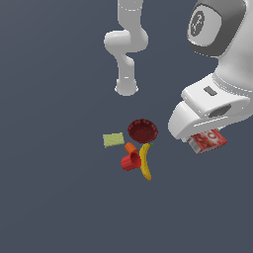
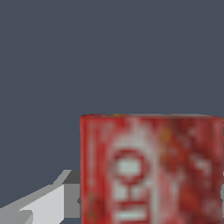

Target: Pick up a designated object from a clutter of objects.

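The designated object, a flat red box with white printing (image 1: 208, 141), hangs under my white hand at the exterior view's right, apart from the clutter of objects and raised off the floor. My gripper (image 1: 203, 138) is shut on it. In the wrist view the red box (image 2: 151, 170) fills the lower right of the frame close up, with one grey finger (image 2: 46, 204) pressed against its side. The rest of the clutter lies together on the floor: a dark red bowl (image 1: 143, 131), a yellow-green sponge (image 1: 113, 140), an orange piece (image 1: 130, 147), a red cup (image 1: 131, 161) and a yellow banana (image 1: 145, 162).
The arm's white base (image 1: 126, 88) stands behind the clutter, and its links rise out of the frame. My large wrist housing (image 1: 217, 29) covers the exterior view's upper right. The floor (image 1: 59, 197) is plain dark grey.
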Robot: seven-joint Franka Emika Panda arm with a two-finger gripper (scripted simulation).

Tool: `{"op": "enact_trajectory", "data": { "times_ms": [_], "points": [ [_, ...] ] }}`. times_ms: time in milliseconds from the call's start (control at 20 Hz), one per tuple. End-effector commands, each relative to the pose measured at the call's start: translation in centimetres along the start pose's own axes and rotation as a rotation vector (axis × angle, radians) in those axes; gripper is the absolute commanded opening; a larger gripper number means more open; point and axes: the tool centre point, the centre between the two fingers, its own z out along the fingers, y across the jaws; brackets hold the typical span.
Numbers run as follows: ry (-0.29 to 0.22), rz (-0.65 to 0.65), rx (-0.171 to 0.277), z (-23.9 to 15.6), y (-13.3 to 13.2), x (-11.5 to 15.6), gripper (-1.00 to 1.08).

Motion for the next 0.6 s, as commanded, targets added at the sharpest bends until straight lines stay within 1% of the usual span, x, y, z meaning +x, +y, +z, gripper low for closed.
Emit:
{"op": "enact_trajectory", "data": {
  "times_ms": [0,250,550],
  "points": [
    [-0.001,0.001,0.000,-1.2,-1.1,0.7,-1.00],
    [-0.001,0.001,0.000,-3.0,-2.8,1.9,-1.00],
    [-0.001,0.000,0.001,-4.2,-3.9,2.8,-1.00]
  ]
}}
